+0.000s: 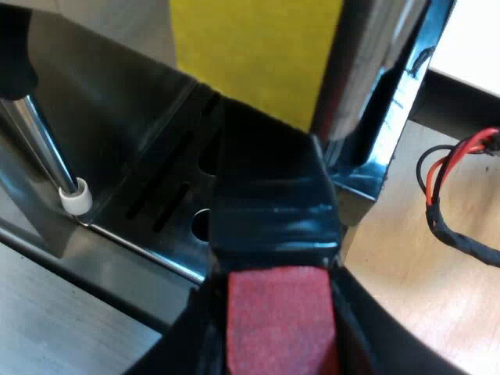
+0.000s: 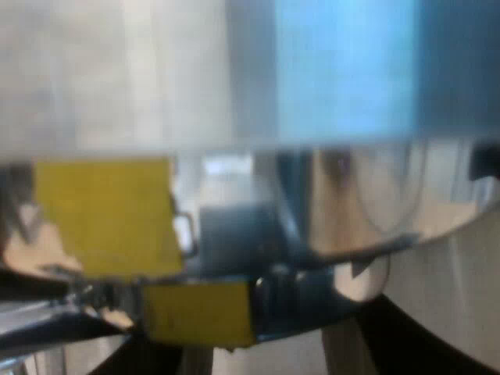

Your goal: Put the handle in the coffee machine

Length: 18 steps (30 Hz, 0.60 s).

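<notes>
Handle, dark with red end (image 1: 273, 211), clamped in left gripper (image 1: 277, 320), aimed over slotted steel drip tray (image 1: 156, 195) for insertion.

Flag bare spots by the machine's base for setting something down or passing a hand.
Free: the wooden table beside the base corner of the espresso machine, and the pale strip in front of the drip tray, near the steam wand. Crowded: over the tray, where the left end effector grips the handle.
</notes>
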Each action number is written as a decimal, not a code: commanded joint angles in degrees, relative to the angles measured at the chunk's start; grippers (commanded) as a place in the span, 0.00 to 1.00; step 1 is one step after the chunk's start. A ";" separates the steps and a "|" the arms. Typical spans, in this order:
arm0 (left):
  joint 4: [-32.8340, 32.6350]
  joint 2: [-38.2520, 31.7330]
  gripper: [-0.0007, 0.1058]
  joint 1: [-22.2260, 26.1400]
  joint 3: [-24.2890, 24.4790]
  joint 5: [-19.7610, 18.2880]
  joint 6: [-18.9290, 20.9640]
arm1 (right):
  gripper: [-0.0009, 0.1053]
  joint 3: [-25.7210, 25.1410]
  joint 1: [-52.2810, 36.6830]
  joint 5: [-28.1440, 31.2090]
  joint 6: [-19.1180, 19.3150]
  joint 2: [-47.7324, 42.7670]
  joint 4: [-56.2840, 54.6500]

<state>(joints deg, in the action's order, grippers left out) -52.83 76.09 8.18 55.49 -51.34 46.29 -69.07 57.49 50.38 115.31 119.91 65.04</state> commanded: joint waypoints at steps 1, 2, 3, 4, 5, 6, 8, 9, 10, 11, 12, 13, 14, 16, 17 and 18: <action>0.30 -1.21 0.01 0.30 1.46 -8.99 -0.26 | 0.35 -0.42 -0.14 -0.30 0.81 -0.73 4.69; 0.30 -1.21 0.01 0.30 1.46 -9.04 -0.26 | 0.35 -0.42 -0.14 -0.30 1.00 -0.73 4.92; 0.30 -1.21 0.01 0.30 1.46 -9.04 -0.26 | 0.35 -0.42 -0.14 -0.30 2.04 -0.73 5.29; 0.30 -1.21 0.01 0.30 1.46 -9.04 -0.26 | 0.35 -0.42 -0.14 -0.30 2.11 -0.73 5.56; 0.30 -1.21 0.01 0.30 1.46 -9.04 -0.26 | 0.35 -0.53 -0.14 -0.30 2.16 -0.73 5.82; 0.30 -1.21 0.01 0.30 1.46 -9.04 -0.26 | 0.35 -0.72 -0.14 -0.19 2.31 -0.73 6.15; 0.14 -1.21 0.05 0.30 1.46 -9.04 -0.26 | 0.35 -1.64 -0.14 -0.18 3.59 -0.73 7.07; 0.01 -1.21 0.08 0.30 1.46 -9.04 -0.26 | 0.35 -1.91 -0.14 -0.18 3.67 -0.73 7.18; -0.05 -1.21 0.17 0.30 1.46 -9.04 -0.26 | 0.35 -2.42 -0.14 -0.18 3.72 -0.73 7.15; -0.13 -1.21 0.30 0.30 1.46 -9.04 -0.26 | 0.35 -3.10 -0.14 -0.18 3.70 -0.73 7.16; -0.13 -1.21 0.32 0.30 1.46 -9.04 -0.26 | 0.35 -3.26 -0.14 -0.18 3.70 -0.88 7.16; -0.12 -1.32 0.53 0.30 1.46 -9.04 -0.26 | 0.35 -3.58 -0.14 -0.18 3.70 -0.96 7.03; -0.12 -1.32 0.60 0.30 1.46 -9.04 -0.26 | 0.35 -3.72 -0.14 -0.18 3.70 -1.04 7.03; -0.12 -1.32 0.69 0.30 1.46 -9.04 -0.26 | 0.35 -4.14 -0.14 -0.18 3.87 -1.24 7.06; -0.12 -1.32 0.69 0.30 1.46 -9.04 -0.26 | 0.35 -4.32 -0.14 -0.03 4.77 -1.53 7.06; -0.12 -1.32 0.76 0.30 1.46 -9.04 -0.26 | 0.35 -4.32 -0.14 -0.04 4.97 -1.75 7.06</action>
<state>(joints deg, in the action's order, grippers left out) -54.51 76.09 8.73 55.69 -55.26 46.29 -71.28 57.49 51.81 119.23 120.99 66.60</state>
